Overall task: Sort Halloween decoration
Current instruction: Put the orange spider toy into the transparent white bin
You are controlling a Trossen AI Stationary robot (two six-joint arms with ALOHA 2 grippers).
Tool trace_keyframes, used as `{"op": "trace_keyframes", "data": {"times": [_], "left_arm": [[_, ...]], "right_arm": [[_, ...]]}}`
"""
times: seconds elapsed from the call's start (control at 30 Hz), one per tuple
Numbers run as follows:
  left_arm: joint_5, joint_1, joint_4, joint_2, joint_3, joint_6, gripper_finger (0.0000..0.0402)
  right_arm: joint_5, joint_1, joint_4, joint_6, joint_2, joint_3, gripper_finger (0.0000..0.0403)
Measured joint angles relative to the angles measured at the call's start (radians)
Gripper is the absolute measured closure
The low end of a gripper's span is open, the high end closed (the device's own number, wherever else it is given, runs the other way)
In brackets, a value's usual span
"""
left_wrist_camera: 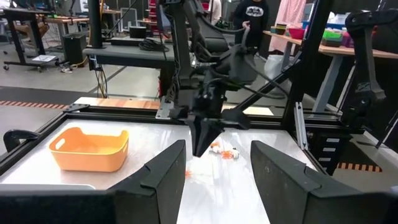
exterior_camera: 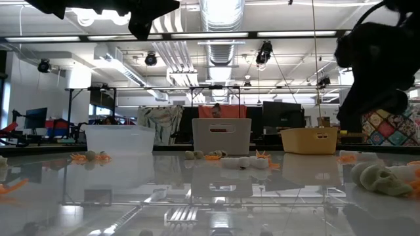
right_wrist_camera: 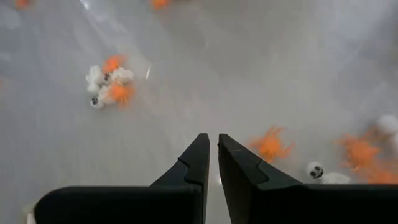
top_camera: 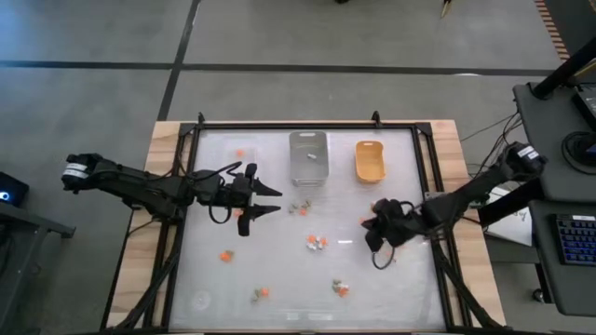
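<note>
White tabletop point(top_camera: 279, 270), tiny orange, white trinkets point(top_camera: 317, 243) scattered

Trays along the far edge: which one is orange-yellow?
The orange-yellow tray is the one nearest the right arm's side; beside it the grey tray stands mid-table, and the low view shows a clear tray further toward the left arm's side.

tiny trinkets point(top_camera: 317, 243) too small to identify; low view crops both arms.
</note>
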Motion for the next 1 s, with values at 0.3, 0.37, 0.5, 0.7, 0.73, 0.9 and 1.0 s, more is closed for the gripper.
{"op": "trace_keyframes", "data": {"times": [0.3,0.37,0.5,0.7,0.73,0.9,1.0], "left_arm": [[0.0,0.0,-0.003,0.0,0.0,0.017,0.0237],[-0.001,0.0,-0.002,0.0,0.0,0.027,0.0237],[-0.001,0.0,-0.002,0.0,0.0,0.043,0.0237],[-0.002,0.0,-0.003,0.0,0.0,0.059,0.0237],[-0.002,0.0,-0.003,0.0,0.0,0.061,0.0237],[-0.002,0.0,-0.007,0.0,0.0,0.061,0.0237],[-0.002,0.0,-0.007,0.0,0.0,0.061,0.0237]], "right_arm": [[-0.166,-0.148,-0.067,0.108,0.074,0.092,0.0376],[-0.198,-0.159,-0.133,0.126,0.107,0.13,0.0376],[-0.225,-0.162,-0.308,0.156,0.19,0.22,0.0376],[-0.223,-0.164,-0.377,0.139,0.306,0.313,0.0376],[-0.222,-0.164,-0.378,0.136,0.324,0.323,0.0376],[-0.215,-0.166,-0.402,0.135,0.419,0.341,0.0376],[-0.208,-0.166,-0.402,0.141,0.456,0.341,0.0376]]}}
